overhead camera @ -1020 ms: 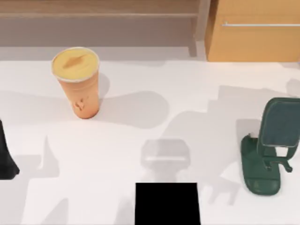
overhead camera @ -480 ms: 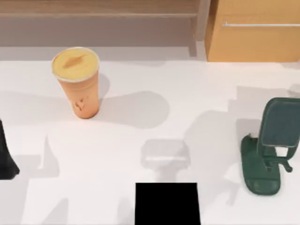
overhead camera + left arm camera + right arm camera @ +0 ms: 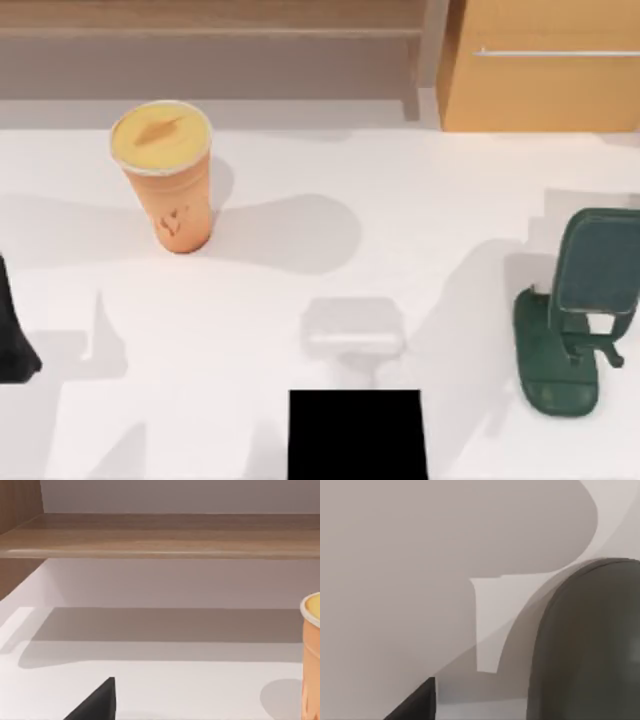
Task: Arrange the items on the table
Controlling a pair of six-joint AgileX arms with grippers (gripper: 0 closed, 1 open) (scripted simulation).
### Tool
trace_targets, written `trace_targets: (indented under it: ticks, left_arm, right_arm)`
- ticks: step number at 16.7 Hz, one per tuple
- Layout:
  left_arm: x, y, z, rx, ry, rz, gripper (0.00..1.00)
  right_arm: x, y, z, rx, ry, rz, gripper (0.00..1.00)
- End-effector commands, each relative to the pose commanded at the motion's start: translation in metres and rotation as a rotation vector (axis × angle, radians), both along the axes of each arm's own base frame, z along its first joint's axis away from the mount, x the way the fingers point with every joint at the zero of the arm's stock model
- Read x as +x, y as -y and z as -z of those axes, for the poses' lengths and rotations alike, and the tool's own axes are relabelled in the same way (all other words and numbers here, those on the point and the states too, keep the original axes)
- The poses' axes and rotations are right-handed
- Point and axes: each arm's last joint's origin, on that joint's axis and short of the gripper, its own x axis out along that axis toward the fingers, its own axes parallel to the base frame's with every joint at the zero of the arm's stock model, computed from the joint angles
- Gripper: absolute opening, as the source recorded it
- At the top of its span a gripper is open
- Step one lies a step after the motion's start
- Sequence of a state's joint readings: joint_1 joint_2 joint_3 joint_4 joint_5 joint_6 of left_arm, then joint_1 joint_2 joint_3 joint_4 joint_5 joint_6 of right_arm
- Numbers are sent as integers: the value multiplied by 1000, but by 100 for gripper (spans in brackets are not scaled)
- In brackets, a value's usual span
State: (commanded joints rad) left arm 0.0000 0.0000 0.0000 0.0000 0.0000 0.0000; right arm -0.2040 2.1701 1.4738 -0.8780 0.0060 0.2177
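Observation:
The tall orange cup [image 3: 168,185] with its yellow lid stands upright at the back left of the white table [image 3: 420,210]. Its rim and side also show in the left wrist view as the orange cup [image 3: 312,660]. My left arm [image 3: 12,335] is a dark shape at the table's left edge, well to the front left of the cup and apart from it. A dark bit of my left gripper [image 3: 97,704] looks along the table toward the back shelf. A dark bit of my right gripper [image 3: 417,702] hangs close beside the dark green phone stand [image 3: 585,645].
The dark green phone stand [image 3: 575,315] stands at the right of the table. A black square pad [image 3: 357,435] lies at the front middle. A light wooden cabinet [image 3: 545,70] with a metal handle and a low shelf [image 3: 210,30] line the back.
The large shadows on the right half of the table have slid further right toward the phone stand. The cup, stand, pad and left arm have not moved.

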Motion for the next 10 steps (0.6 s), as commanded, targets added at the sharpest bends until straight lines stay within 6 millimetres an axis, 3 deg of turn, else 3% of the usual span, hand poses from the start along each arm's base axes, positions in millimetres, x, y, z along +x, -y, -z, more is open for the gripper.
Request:
trace_targets:
  ticks: [1, 10]
  left_arm:
    - [0, 0, 0, 0, 0, 0, 100]
    - [0, 0, 0, 0, 0, 0, 100]
  right_arm:
    - [0, 0, 0, 0, 0, 0, 100]
    - [0, 0, 0, 0, 0, 0, 32]
